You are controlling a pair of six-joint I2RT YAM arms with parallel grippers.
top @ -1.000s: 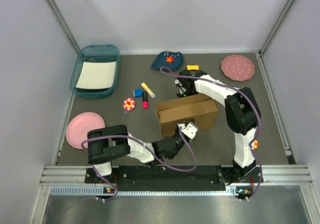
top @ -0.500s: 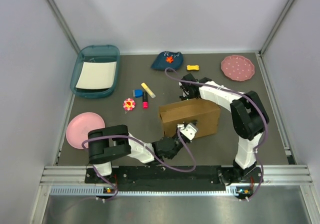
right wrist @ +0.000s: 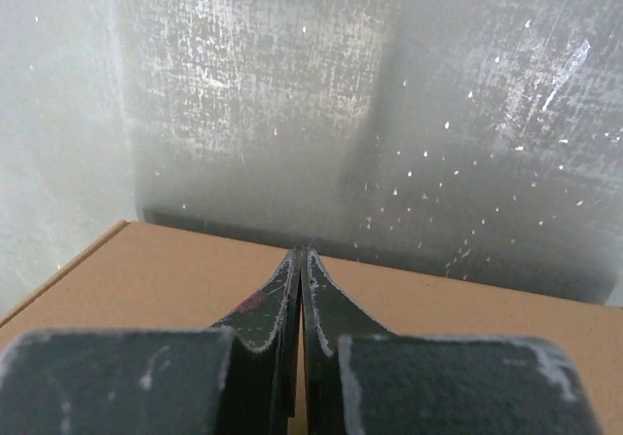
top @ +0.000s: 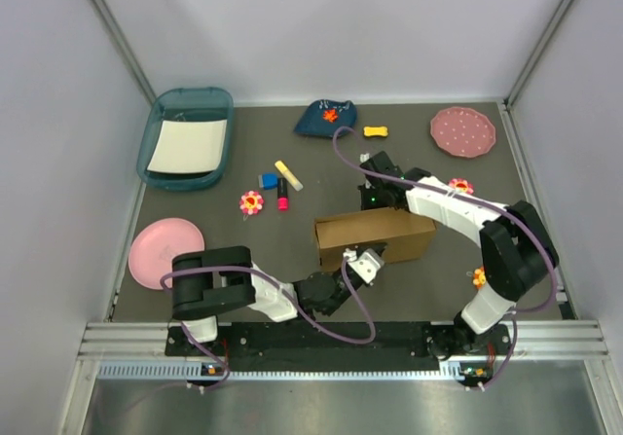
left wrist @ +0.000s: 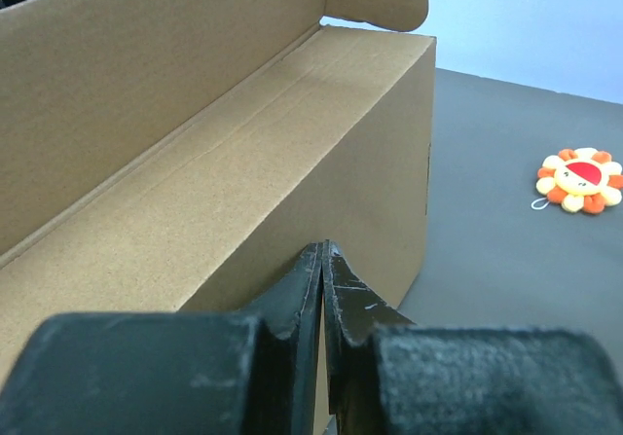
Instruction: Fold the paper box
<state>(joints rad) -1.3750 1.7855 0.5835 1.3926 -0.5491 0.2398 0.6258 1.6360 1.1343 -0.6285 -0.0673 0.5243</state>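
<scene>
I see the paper box (top: 375, 235) near the middle of the grey table (top: 195, 206). Its long side faces me and its top is open. My left gripper (left wrist: 323, 250) is shut, its tips against the near wall. My right gripper (right wrist: 302, 253) is closed tight on nothing, tips at the box's far side.

The dark grey worktop (top: 214, 216) carries a brown paper box (top: 380, 235) near its middle. At far left sits a teal tray (top: 156, 143), with a pink plate (top: 161, 250) nearer. A blue cloth (top: 326, 117), a yellow bone toy (top: 376, 131) and a dotted pink plate (top: 462, 130) lie along the back. A yellow stick (top: 288, 174), a blue block (top: 267, 180), a red marker (top: 282, 199) and a flower toy (top: 252, 202) cluster left of the box.
</scene>
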